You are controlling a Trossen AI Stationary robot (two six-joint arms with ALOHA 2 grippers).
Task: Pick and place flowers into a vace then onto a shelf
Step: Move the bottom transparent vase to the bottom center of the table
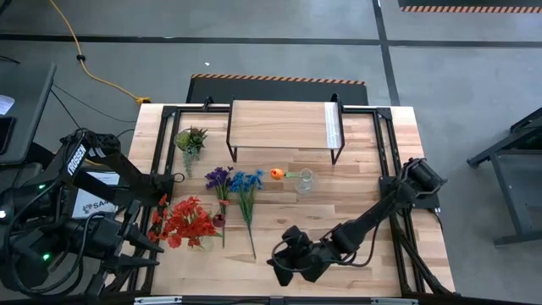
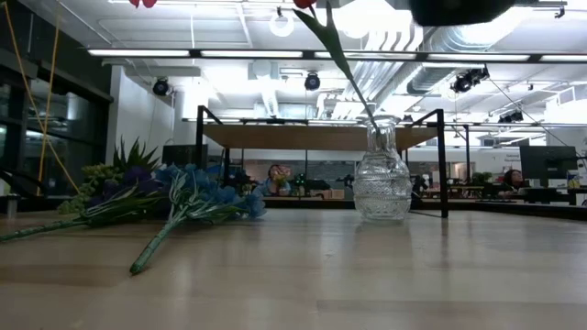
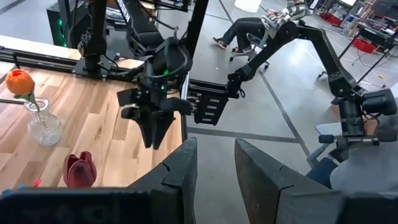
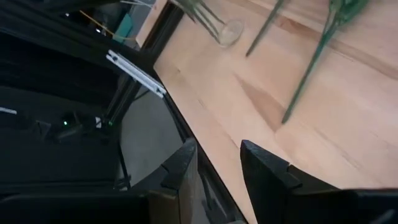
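A clear glass vase (image 1: 305, 180) stands right of centre, in front of the shelf (image 1: 284, 127). An orange flower (image 1: 277, 174) sticks in it and leans toward the table's left. In the low view the vase (image 2: 381, 183) holds a green stem whose bloom is cut off at the top. Purple flowers (image 1: 218, 178) and blue flowers lie flat on the left half, where red flowers stand in another glass vase. My right gripper (image 1: 282, 258) hovers open at the near edge, right of the blue stems (image 4: 311, 68). My left gripper (image 3: 214, 168) is open at the table's left edge, holding nothing.
A small green spiky plant (image 1: 190, 138) sits at the far left, beside the shelf. Black frame posts (image 1: 385, 144) run along both table sides. Bare wood lies between the vase and the right arm (image 1: 373, 216). A seated person (image 3: 367, 168) shows beyond the table.
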